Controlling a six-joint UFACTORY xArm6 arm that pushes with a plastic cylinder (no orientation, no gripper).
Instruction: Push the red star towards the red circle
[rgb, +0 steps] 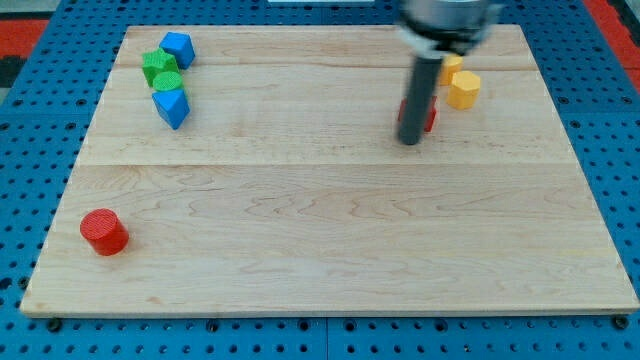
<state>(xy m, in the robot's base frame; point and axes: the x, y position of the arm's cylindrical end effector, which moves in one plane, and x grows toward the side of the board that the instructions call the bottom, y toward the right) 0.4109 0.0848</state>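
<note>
The red star (427, 115) lies near the view's top right, mostly hidden behind my dark rod, so only its red edges show. My tip (410, 142) rests on the board at the star's lower left side, touching or nearly touching it. The red circle (103, 231), a short cylinder, stands far away at the view's bottom left, near the board's left edge.
Two yellow blocks (463, 89) sit just right of the red star, one (452, 66) partly behind the rod. At the top left are a blue block (178, 48), a green star (158, 65), a green block (167, 82) and a second blue block (171, 106). The wooden board (330, 230) lies on a blue pegboard.
</note>
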